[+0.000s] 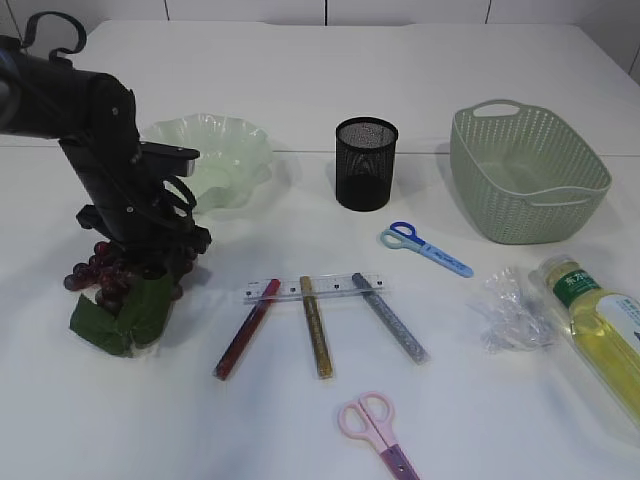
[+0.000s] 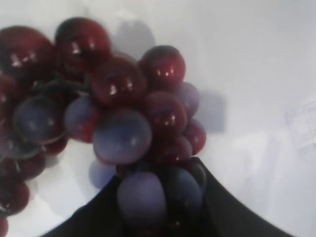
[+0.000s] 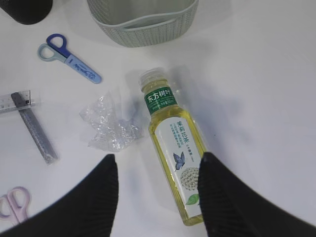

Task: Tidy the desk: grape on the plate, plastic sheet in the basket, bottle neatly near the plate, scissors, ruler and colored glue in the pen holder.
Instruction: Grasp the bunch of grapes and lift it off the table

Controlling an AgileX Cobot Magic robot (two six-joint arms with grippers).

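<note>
Exterior view. I have the left gripper (image 1: 150, 262) down on the grape bunch (image 1: 100, 272), which lies at the table's left front with its green leaves (image 1: 120, 318) in front of it. The plate (image 1: 225, 160), pale green and frilled, sits just behind and to the right of the bunch, so my lift will have to carry back and rightward. The left arm is plainly the nearer one. Also listed: pen holder (image 1: 366, 163), basket (image 1: 525, 170), blue scissors (image 1: 425, 247), pink scissors (image 1: 378, 432), ruler (image 1: 315, 287) lying under three glue sticks (image 1: 322, 326), plastic sheet (image 1: 512, 312), bottle (image 1: 592, 325).

Left wrist view. Grapes fill the frame: dark red and dusky blue, glossy, tightly clustered. A few grapes (image 2: 143, 197) sit between the dark fingers (image 2: 232, 217) at the bottom edge. The jaws look partly drawn in about the cluster, but whether they have a firm hold I cannot tell.

Right wrist view. The right gripper (image 3: 158, 192) hangs with its jaws spread and nothing in them, directly above the bottle, whose long axis runs away from the hand, cap toward the basket.
</note>
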